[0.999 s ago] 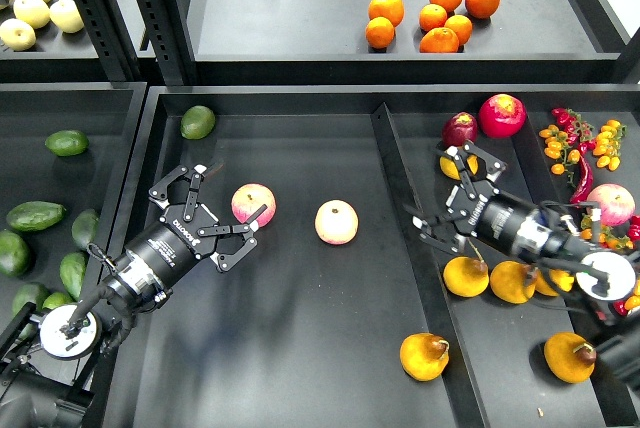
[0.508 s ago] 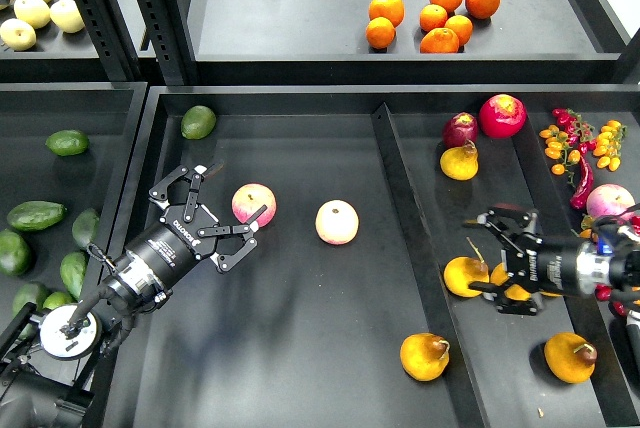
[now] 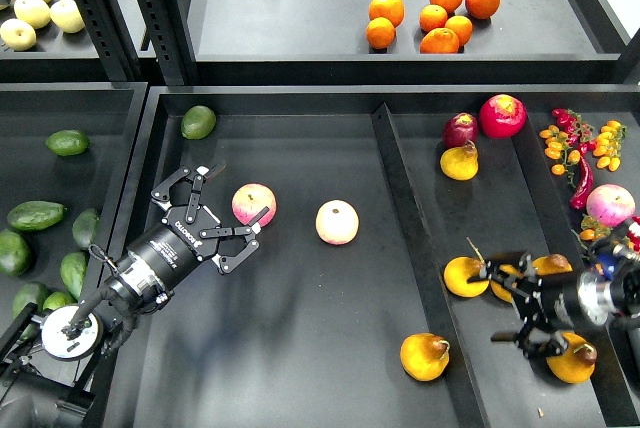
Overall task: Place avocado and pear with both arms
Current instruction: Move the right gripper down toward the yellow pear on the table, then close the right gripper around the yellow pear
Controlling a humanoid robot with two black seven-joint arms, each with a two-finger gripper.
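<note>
Several dark green avocados lie in the left bin, one elongated avocado (image 3: 36, 215) beside my left arm; none is held. Golden pears lie about: one pear (image 3: 425, 356) in the middle tray's front right, others in the right tray (image 3: 466, 276), (image 3: 573, 358), (image 3: 459, 161). My left gripper (image 3: 234, 195) is open and empty, its fingers beside a pink-yellow apple (image 3: 254, 204). My right gripper (image 3: 503, 304) is open and empty, low over the right tray between the pears, touching none that I can see.
A paler green avocado (image 3: 198, 121) lies at the middle tray's back left. A second apple (image 3: 337, 222) lies mid-tray. A divider wall (image 3: 400, 198) separates the middle and right trays. Oranges (image 3: 440, 18) sit on the back shelf, red fruit (image 3: 501, 115) and chillies at the right.
My right gripper has drawn back from the far pear toward the front right, down among the near pears, still empty. The left arm has barely moved.
</note>
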